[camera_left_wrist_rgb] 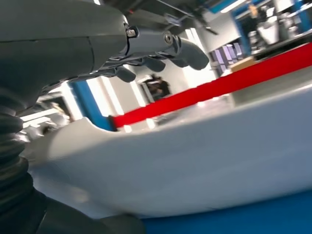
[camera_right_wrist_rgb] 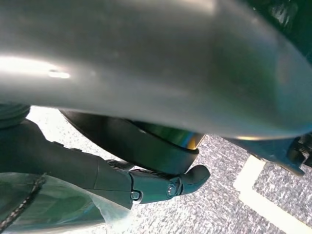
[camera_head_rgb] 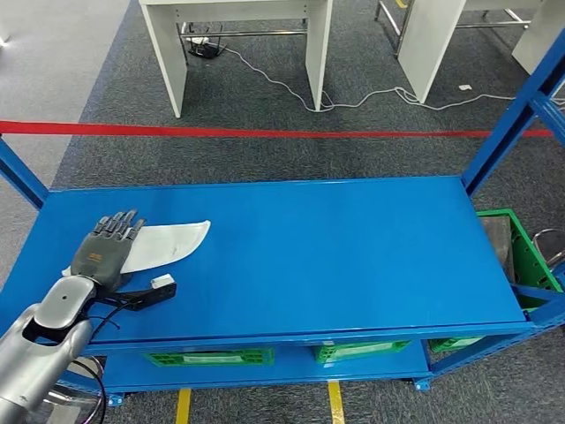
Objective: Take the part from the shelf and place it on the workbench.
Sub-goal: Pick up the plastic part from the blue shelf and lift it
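The white part [camera_head_rgb: 167,243] lies flat on the blue shelf [camera_head_rgb: 320,256], near its left end. The left hand [camera_head_rgb: 107,250] rests over one end of the part with its fingers [camera_head_rgb: 120,223] stretched out flat on top. It does not hold the part yet (the wrist view shows the fingers above it, not curled round). I cannot tell how the right hand [camera_right_wrist_rgb: 147,185] is set. So the job has only begun: gripping, lifting, carrying and placing on the workbench are all left.
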Controlling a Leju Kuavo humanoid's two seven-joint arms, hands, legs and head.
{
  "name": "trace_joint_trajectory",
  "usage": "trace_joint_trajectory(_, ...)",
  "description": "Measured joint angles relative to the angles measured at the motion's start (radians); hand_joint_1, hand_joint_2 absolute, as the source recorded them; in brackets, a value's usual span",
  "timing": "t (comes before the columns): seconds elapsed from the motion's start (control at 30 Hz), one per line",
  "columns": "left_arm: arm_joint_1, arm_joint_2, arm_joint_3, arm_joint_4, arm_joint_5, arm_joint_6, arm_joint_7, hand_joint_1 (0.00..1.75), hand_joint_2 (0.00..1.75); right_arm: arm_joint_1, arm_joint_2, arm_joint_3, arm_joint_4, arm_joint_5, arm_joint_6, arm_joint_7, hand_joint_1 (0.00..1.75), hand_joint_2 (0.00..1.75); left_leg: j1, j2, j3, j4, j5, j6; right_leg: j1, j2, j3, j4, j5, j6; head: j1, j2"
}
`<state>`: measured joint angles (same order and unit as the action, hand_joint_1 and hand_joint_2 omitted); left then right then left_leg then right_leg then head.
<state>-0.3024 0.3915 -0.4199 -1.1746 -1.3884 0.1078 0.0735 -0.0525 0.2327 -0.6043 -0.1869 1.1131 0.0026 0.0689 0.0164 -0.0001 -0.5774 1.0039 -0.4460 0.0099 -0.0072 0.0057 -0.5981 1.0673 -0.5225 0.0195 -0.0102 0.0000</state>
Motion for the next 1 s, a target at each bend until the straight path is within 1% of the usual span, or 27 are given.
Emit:
trace_joint_trajectory(0.03, 0.001, 0.000, 0.000, 0.000, -0.013, 0.003, 0.018, 0.00, 1.75, 0.000, 0.000, 0.000, 0.000, 0.000, -0.002, 0.000, 0.00, 0.00, 0.000, 0.001, 0.000, -0.001, 0.000, 0.004, -0.001, 0.000, -0.028, 0.058, -0.031, 0.002, 0.001, 0.000)
trace_joint_trajectory(0.07, 0.004, 0.000, 0.000, 0.000, -0.025, 0.006, 0.031, 0.00, 1.75, -0.001, 0.000, -0.001, 0.000, 0.000, -0.004, 0.000, 0.00, 0.00, 0.000, 0.002, 0.000, -0.001, 0.000, 0.008, -0.001, 0.000, -0.060, 0.127, -0.063, 0.004, 0.002, 0.000)
trace_joint_trajectory(0.1, 0.009, 0.000, 0.002, 0.000, -0.037, 0.008, 0.043, 0.00, 1.75, -0.001, 0.000, -0.001, 0.000, 0.000, -0.006, 0.000, 0.00, 0.00, -0.001, 0.002, -0.001, 0.000, 0.000, 0.009, -0.001, 0.000, -0.090, 0.190, -0.086, 0.006, 0.002, 0.000)
trace_joint_trajectory(0.13, 0.013, -0.001, 0.004, 0.000, -0.048, 0.010, 0.052, 0.01, 1.75, -0.001, 0.000, -0.002, 0.000, 0.000, -0.007, 0.001, 0.00, 0.00, -0.001, 0.002, -0.001, 0.000, 0.000, 0.009, -0.001, 0.000, -0.108, 0.227, -0.093, 0.007, 0.002, 0.000)
trace_joint_trajectory(0.17, 0.018, -0.002, 0.007, 0.000, -0.058, 0.011, 0.059, 0.41, 1.75, -0.001, 0.000, -0.003, 0.000, 0.001, -0.007, 0.002, 0.00, 0.00, -0.002, 0.002, 0.000, 0.000, 0.000, 0.009, -0.001, 0.000, -0.107, 0.226, -0.081, 0.007, 0.002, 0.000)
trace_joint_trajectory(0.2, 0.021, -0.003, 0.011, 0.000, -0.065, 0.012, 0.063, 0.84, 1.75, -0.001, 0.000, -0.005, 0.000, 0.001, -0.007, 0.002, 0.00, 0.00, -0.002, 0.002, 0.001, 0.000, 0.000, 0.008, -0.002, 0.000, -0.087, 0.186, -0.052, 0.005, 0.002, 0.000)
trace_joint_trajectory(0.23, 0.024, -0.004, 0.016, 0.000, -0.070, 0.013, 0.067, 1.28, 1.75, 0.000, 0.000, -0.007, 0.000, 0.002, -0.007, 0.003, 0.00, 0.00, -0.002, 0.001, 0.002, 0.001, -0.001, 0.007, -0.002, -0.001, -0.053, 0.118, -0.016, 0.003, 0.002, 0.000)
trace_joint_trajectory(0.27, 0.029, -0.005, 0.021, 0.000, -0.074, 0.016, 0.070, 1.70, 1.75, 0.000, 0.000, -0.008, 0.000, 0.003, -0.008, 0.003, 0.00, 0.00, -0.004, 0.000, 0.002, 0.003, -0.002, 0.003, -0.002, -0.001, -0.017, 0.047, 0.010, 0.002, 0.003, 0.000)
trace_joint_trajectory(0.3, 0.034, -0.006, 0.028, 0.000, -0.077, 0.021, 0.073, 1.75, 1.75, -0.001, 0.000, -0.010, 0.000, 0.004, -0.008, 0.003, 0.00, 0.00, -0.006, 0.000, 0.000, 0.005, -0.003, -0.002, -0.003, 0.000, 0.011, -0.007, 0.026, -0.002, 0.002, 0.000)
trace_joint_trajectory(0.33, 0.041, -0.008, 0.035, 0.000, -0.079, 0.027, 0.076, 1.75, 1.75, -0.001, 0.000, -0.011, 0.000, 0.005, -0.009, 0.004, 0.00, 0.00, -0.008, 0.000, -0.002, 0.007, -0.002, -0.008, -0.002, 0.000, 0.026, -0.038, 0.031, -0.005, 0.001, 0.000)
trace_joint_trajectory(0.37, 0.048, -0.010, 0.042, 0.000, -0.080, 0.032, 0.077, 1.75, 1.75, 0.000, 0.000, -0.013, 0.000, 0.005, -0.009, 0.005, 0.00, 0.00, -0.010, -0.001, -0.004, 0.008, -0.001, -0.014, -0.001, 0.002, 0.031, -0.047, 0.029, -0.009, 0.000, 0.000)
trace_joint_trajectory(0.43, 0.057, -0.015, 0.052, 0.001, -0.080, 0.038, 0.077, 1.75, 1.75, 0.002, 0.001, -0.016, 0.000, 0.006, -0.010, 0.007, 0.00, 0.00, -0.007, -0.001, -0.006, 0.009, -0.001, -0.025, -0.001, 0.002, 0.029, -0.048, 0.034, -0.020, -0.001, 0.000)
trace_joint_trajectory(0.47, 0.061, -0.017, 0.057, 0.001, -0.080, 0.040, 0.076, 1.75, 1.75, 0.002, 0.001, -0.016, 0.000, 0.006, -0.010, 0.007, 0.00, 0.00, -0.005, -0.001, -0.010, 0.019, -0.011, -0.030, -0.002, 0.002, 0.029, -0.050, 0.036, -0.027, -0.002, 0.000)
trace_joint_trajectory(0.5, 0.064, -0.018, 0.062, 0.002, -0.080, 0.041, 0.076, 1.75, 1.75, 0.001, 0.001, -0.017, 0.000, 0.007, -0.011, 0.007, 0.00, 0.00, -0.004, -0.001, -0.022, 0.049, -0.032, -0.034, -0.004, 0.002, 0.030, -0.051, 0.038, -0.033, -0.004, 0.000)
trace_joint_trajectory(0.53, 0.067, -0.019, 0.066, 0.002, -0.080, 0.042, 0.075, 1.75, 1.75, 0.001, 0.001, -0.017, 0.000, 0.007, -0.011, 0.008, 0.00, 0.00, -0.003, -0.001, -0.045, 0.104, -0.063, -0.039, -0.004, 0.001, 0.030, -0.052, 0.039, -0.037, -0.005, 0.000)
trace_joint_trajectory(0.6, 0.073, -0.022, 0.070, 0.005, -0.080, 0.043, 0.075, 1.75, 1.75, 0.001, 0.001, -0.018, 0.000, 0.007, -0.011, 0.009, 0.00, 0.00, -0.003, -0.001, -0.108, 0.246, -0.128, -0.044, -0.003, 0.000, 0.029, -0.052, 0.038, -0.041, -0.007, 0.000)
trace_joint_trajectory(0.63, 0.077, -0.024, 0.071, 0.007, -0.080, 0.043, 0.075, 1.75, 1.75, 0.002, 0.002, -0.019, 0.000, 0.007, -0.011, 0.010, 0.00, 0.00, -0.003, -0.001, -0.130, 0.295, -0.141, -0.044, -0.002, 0.000, 0.029, -0.052, 0.038, -0.042, -0.007, 0.000)
trace_joint_trajectory(0.67, 0.081, -0.025, 0.071, 0.008, -0.080, 0.043, 0.074, 1.75, 1.75, 0.002, 0.002, -0.019, 0.000, 0.007, -0.011, 0.011, 0.00, 0.00, -0.003, -0.001, -0.135, 0.306, -0.133, -0.043, -0.001, 0.001, 0.030, -0.051, 0.038, -0.042, -0.007, 0.000)
trace_joint_trajectory(0.7, 0.084, -0.026, 0.072, 0.009, -0.080, 0.043, 0.074, 1.75, 1.75, 0.002, 0.002, -0.020, 0.000, 0.007, -0.011, 0.011, 0.00, 0.00, -0.003, -0.001, -0.121, 0.274, -0.105, -0.041, -0.001, 0.002, 0.031, -0.051, 0.037, -0.042, -0.007, 0.000)
trace_joint_trajectory(0.73, 0.085, -0.026, 0.073, 0.009, -0.080, 0.045, 0.074, 1.75, 1.75, 0.002, 0.002, -0.021, 0.000, 0.007, -0.011, 0.011, 0.00, 0.00, -0.003, -0.001, -0.090, 0.207, -0.065, -0.038, -0.001, 0.002, 0.034, -0.051, 0.036, -0.041, -0.007, 0.000)
trace_joint_trajectory(0.77, 0.084, -0.026, 0.075, 0.009, -0.080, 0.046, 0.073, 1.75, 1.75, 0.001, 0.002, -0.021, 0.000, 0.007, -0.011, 0.010, 0.00, 0.00, -0.005, -0.001, -0.055, 0.133, -0.033, -0.034, 0.000, 0.003, 0.036, -0.051, 0.035, -0.040, -0.007, 0.000)
trace_joint_trajectory(0.8, 0.082, -0.026, 0.077, 0.009, -0.080, 0.046, 0.073, 1.75, 1.75, 0.001, 0.002, -0.021, 0.000, 0.008, -0.011, 0.010, 0.00, 0.00, -0.007, -0.001, -0.025, 0.068, -0.011, -0.029, 0.001, 0.004, 0.036, -0.050, 0.033, -0.037, -0.007, 0.000)
trace_joint_trajectory(0.83, 0.080, -0.026, 0.080, 0.009, -0.080, 0.047, 0.073, 1.75, 1.75, 0.000, 0.002, -0.021, 0.000, 0.008, -0.011, 0.010, 0.00, 0.00, -0.009, -0.001, -0.008, 0.028, -0.002, -0.026, 0.003, 0.004, 0.035, -0.049, 0.033, -0.033, -0.006, 0.000)
trace_joint_trajectory(0.87, 0.079, -0.027, 0.082, 0.009, -0.080, 0.047, 0.073, 1.75, 1.75, 0.000, 0.002, -0.021, 0.000, 0.008, -0.011, 0.010, 0.00, 0.00, -0.011, -0.002, -0.003, 0.014, -0.006, -0.022, 0.004, 0.004, 0.032, -0.049, 0.033, -0.028, -0.006, 0.000)
trace_joint_trajectory(0.93, 0.077, -0.028, 0.085, 0.009, -0.080, 0.047, 0.073, 1.75, 1.75, 0.000, 0.003, -0.021, 0.000, 0.008, -0.010, 0.010, 0.00, 0.00, -0.011, -0.001, -0.003, 0.007, -0.004, -0.013, 0.003, 0.004, 0.028, -0.050, 0.033, -0.017, -0.006, 0.000)
trace_joint_trajectory(0.97, 0.076, -0.029, 0.085, 0.009, -0.080, 0.047, 0.072, 1.75, 1.75, 0.000, 0.003, -0.021, 0.000, 0.008, -0.010, 0.009, 0.00, 0.00, -0.009, 0.000, -0.001, 0.003, -0.002, -0.006, 0.003, 0.003, 0.024, -0.042, 0.025, -0.011, -0.005, 0.000)
trace_joint_trajectory(1.0, 0.074, -0.030, 0.086, 0.009, -0.078, 0.047, 0.070, 1.75, 1.75, 0.000, 0.003, -0.022, 0.000, 0.008, -0.010, 0.009, 0.00, 0.00, -0.007, 0.001, 0.000, -0.001, 0.000, 0.000, 0.002, 0.003, 0.013, -0.018, 0.008, -0.006, -0.003, 0.000)
